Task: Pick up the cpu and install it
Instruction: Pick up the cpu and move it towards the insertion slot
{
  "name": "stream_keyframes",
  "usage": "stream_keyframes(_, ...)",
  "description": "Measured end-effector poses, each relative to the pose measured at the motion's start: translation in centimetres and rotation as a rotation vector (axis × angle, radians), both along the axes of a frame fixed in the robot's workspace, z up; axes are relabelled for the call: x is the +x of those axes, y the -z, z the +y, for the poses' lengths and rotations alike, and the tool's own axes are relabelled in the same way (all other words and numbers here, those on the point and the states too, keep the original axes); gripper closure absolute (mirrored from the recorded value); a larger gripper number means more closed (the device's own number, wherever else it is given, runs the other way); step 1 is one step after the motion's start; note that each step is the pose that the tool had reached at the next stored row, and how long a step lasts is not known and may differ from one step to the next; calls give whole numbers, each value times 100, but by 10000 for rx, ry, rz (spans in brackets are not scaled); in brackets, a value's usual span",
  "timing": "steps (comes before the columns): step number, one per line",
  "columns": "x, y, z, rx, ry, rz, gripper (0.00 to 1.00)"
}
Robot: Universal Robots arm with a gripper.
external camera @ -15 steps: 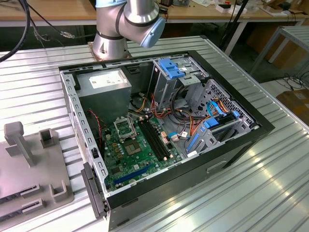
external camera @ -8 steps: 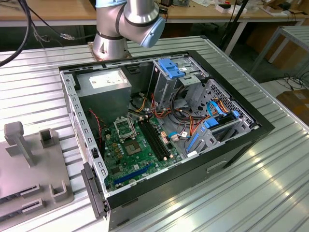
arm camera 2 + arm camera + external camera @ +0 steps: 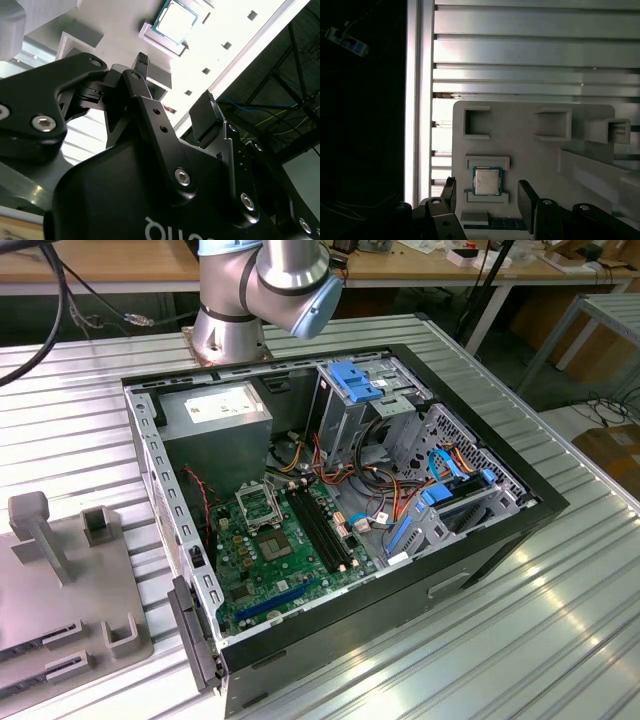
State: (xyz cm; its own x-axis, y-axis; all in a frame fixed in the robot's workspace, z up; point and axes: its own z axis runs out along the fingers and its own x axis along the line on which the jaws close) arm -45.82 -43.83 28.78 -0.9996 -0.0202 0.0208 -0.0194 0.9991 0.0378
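The cpu (image 3: 487, 181), a small square chip with a dull grey top and a blue-green rim, lies flat in a raised holder on a pale grey fixture plate (image 3: 530, 150). My gripper (image 3: 487, 192) hovers over it, open, with one black finger on each side of the chip and nothing held. In the second wrist view the cpu (image 3: 175, 21) shows beyond the open gripper (image 3: 176, 80). In the exterior view the open computer case holds the green motherboard (image 3: 280, 550) with its silver socket frame (image 3: 258, 508).
The fixture plate (image 3: 60, 580) lies on the ribbed metal table at the exterior view's left, with upright posts and brackets on it. The case's black walls (image 3: 400, 590), drive cage (image 3: 360, 390), cables and power supply (image 3: 215, 415) surround the motherboard. The table edge (image 3: 412, 100) borders dark floor.
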Motion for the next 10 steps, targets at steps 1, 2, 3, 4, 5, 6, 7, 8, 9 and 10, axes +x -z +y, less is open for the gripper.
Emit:
stream_keyframes(1, 0, 8, 0, 0, 0, 0, 39)
stream_keyframes(2, 0, 22, 0, 0, 0, 0, 39)
stream_keyframes(3, 0, 36, 0, 0, 0, 0, 39)
stream_keyframes(4, 0, 44, 0, 0, 0, 0, 39)
stream_keyframes(5, 0, 52, 0, 0, 0, 0, 39)
stream_keyframes(6, 0, 57, 0, 0, 0, 0, 39)
stream_keyframes(7, 0, 60, 0, -1, 0, 1, 39)
stream_keyframes(8, 0, 63, 0, -1, 0, 2, 39)
stream_keyframes(9, 0, 66, 0, -1, 0, 2, 39)
stream_keyframes(10, 0, 69, 0, 0, 0, 0, 39)
